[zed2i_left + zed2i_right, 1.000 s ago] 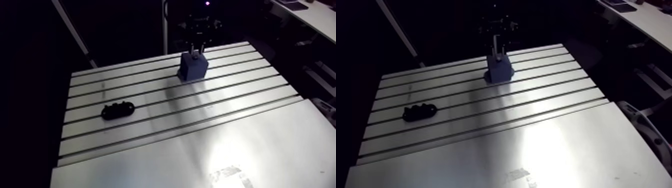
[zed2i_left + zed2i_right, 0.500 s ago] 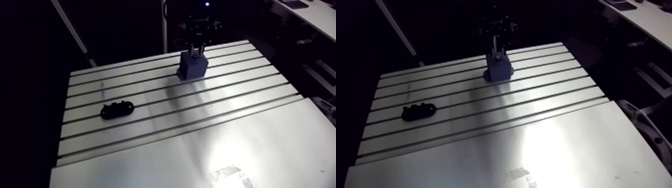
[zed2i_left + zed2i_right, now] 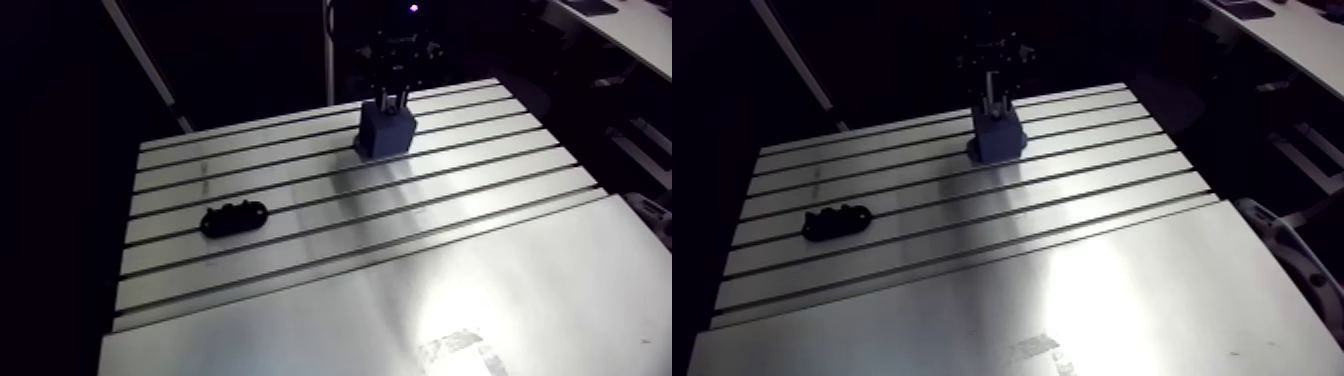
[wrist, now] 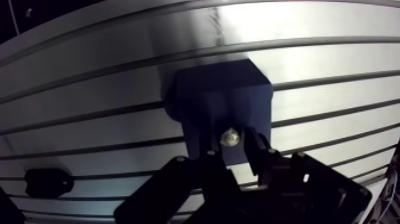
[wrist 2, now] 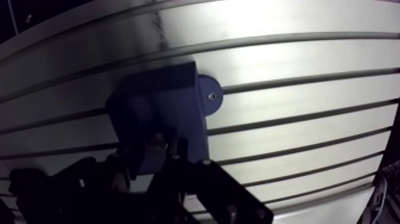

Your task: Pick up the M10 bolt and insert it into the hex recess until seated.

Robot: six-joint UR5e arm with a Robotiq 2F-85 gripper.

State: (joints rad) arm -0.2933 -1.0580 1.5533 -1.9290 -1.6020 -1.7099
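The gripper (image 4: 233, 146) stands over the blue block (image 4: 220, 95) at the far side of the table (image 3: 480, 280), its two fingers pinching the bolt (image 4: 230, 138). The bolt's shiny end shows between the fingertips, right at the block's top face. I cannot tell how deep it sits there. A round foot (image 5: 213, 95) with a small screw juts from the block's base. A black holder (image 3: 235, 217) lies well apart from the block.
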